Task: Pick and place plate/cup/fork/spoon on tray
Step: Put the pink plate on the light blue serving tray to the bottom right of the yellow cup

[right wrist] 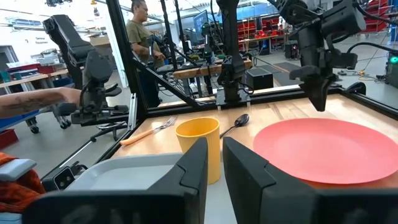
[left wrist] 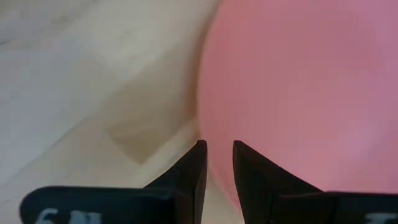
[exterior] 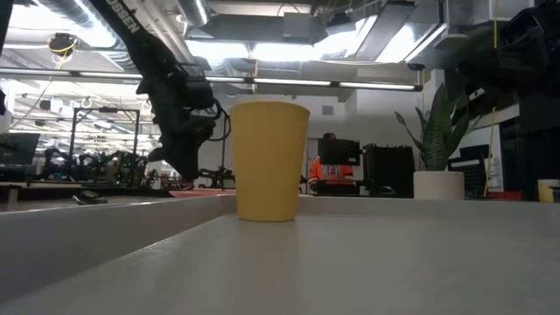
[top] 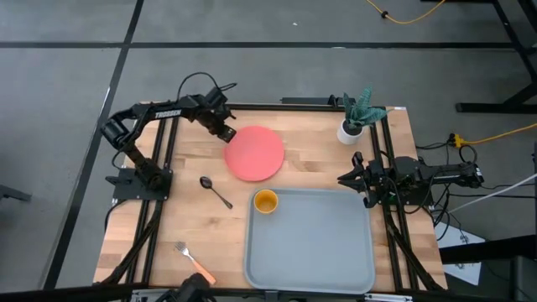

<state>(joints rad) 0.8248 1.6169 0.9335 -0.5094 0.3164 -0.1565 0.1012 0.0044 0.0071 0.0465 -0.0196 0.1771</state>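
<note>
Plate (top: 255, 153), stiff, light and probably slick, offers only its thin rim, where the left gripper (top: 225, 132) sits narrowly parted, pinching nothing visible; right gripper (top: 362, 179) waits nearly closed, empty.

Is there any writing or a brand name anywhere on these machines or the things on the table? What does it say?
"TROSSEN": white letters on the left arm, seen from above.
White letters on the same arm in the low view: cut off, not readable whole.
White marks at the left wrist picture's bottom edge: cut off, unreadable.
Plate, cup, tray: no writing.
</note>
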